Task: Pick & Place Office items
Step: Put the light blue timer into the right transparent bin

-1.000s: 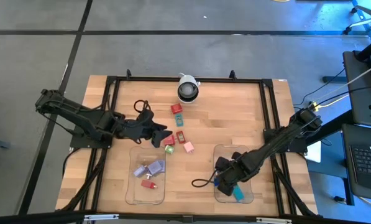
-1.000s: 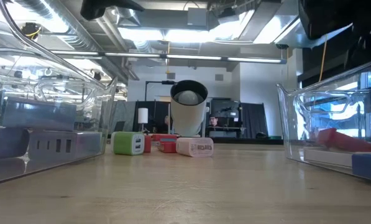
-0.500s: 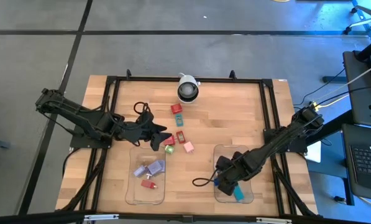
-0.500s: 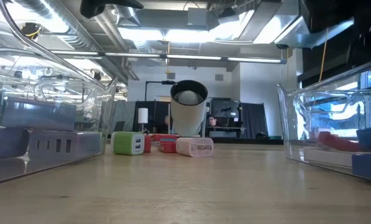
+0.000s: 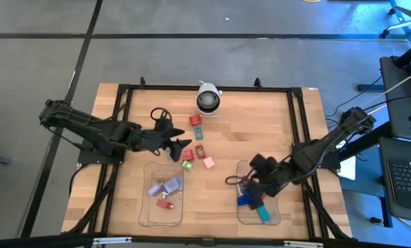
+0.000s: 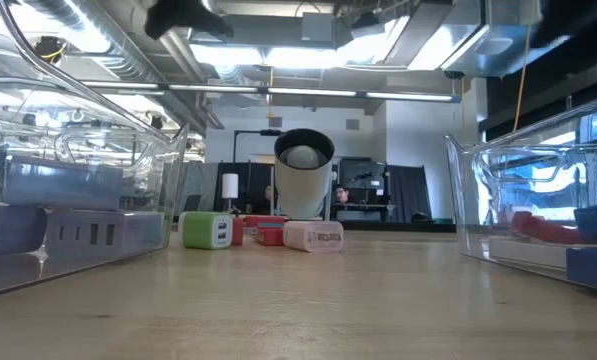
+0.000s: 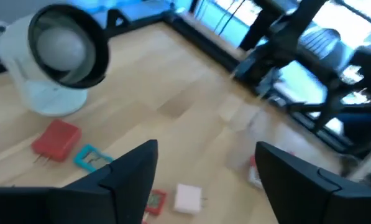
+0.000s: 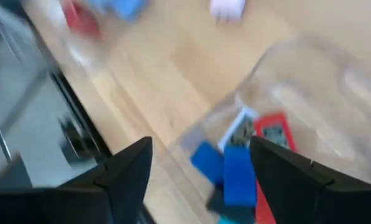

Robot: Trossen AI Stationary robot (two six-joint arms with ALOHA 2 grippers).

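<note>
Over right tray (image 5: 275, 212) | right hand (image 5: 255, 180) open | blue block (image 8: 238, 175) lengthwise

The middle of the table (image 5: 260, 131) lies bare between the loose office items (image 5: 197, 146) and the right edge. The camera dome (image 5: 207, 100) blocks the far edge (centre only). Two clear trays (image 5: 162, 193) occupy the near edge, with open wood between them.

right pincer (image 5: 260, 165) apparently lifted off tray (image 5: 277, 218)
</note>
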